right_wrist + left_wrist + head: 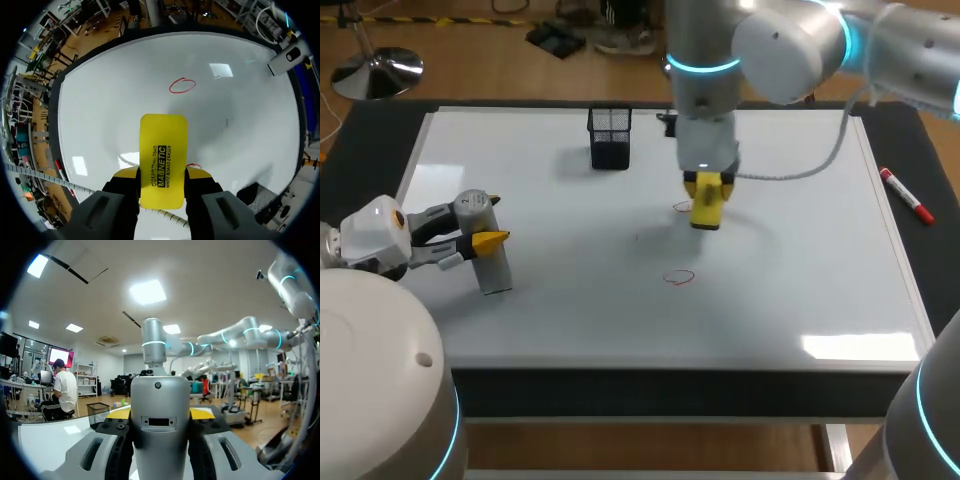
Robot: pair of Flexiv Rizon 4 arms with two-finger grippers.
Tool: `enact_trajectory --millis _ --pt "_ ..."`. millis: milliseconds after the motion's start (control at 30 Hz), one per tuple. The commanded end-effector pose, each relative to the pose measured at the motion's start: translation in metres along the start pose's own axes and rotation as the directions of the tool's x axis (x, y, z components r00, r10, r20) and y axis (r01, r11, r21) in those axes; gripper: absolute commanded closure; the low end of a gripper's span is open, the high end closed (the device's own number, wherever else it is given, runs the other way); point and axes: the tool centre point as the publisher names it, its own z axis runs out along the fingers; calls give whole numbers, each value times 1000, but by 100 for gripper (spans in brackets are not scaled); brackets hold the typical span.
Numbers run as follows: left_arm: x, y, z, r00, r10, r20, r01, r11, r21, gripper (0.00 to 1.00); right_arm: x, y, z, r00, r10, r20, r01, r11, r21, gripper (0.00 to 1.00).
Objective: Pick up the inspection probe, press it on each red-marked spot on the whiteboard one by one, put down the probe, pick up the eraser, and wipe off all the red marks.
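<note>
The right gripper (163, 175) clamps a yellow eraser (162, 160) from both sides, its fingers pointing down at the whiteboard (800, 260). In the head view the eraser's lower end is above the board's surface. Just beside the eraser a small red mark (194, 166) peeks out. Farther ahead of the fingers a red oval (182, 85) is drawn on the board. Behind this gripper a black mesh basket (610, 137) stands on the board. Well off to its side a red marker (907, 195) lies on the dark table (910, 140), off the board.

The left gripper (480, 240) is well apart from the right one. It grips a silver probe (492, 268) between its fingers, and the probe stands upright with its foot on the board.
</note>
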Motion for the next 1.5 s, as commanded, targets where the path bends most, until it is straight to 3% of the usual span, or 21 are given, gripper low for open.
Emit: enact_trajectory --millis 33,467,733,1000,1500 --pt "0 -1 0 1000 1 0 -1 1000 0 100 57 -4 -5 999 36 39 -36 999 1 100" --pt "0 -1 0 1000 1 0 -1 1000 0 100 146 -13 8 976 217 25 -216 976 -38 100" --pt "0 -1 0 1000 1 0 -1 1000 0 100 183 -11 16 953 304 20 -302 952 -50 100" --pt "0 -1 0 1000 1 0 -1 1000 0 100 191 -10 12 940 336 59 -334 942 -38 100" --pt "0 -1 0 1000 1 0 -1 1000 0 100 190 -10 11 938 341 56 -340 940 -33 100"
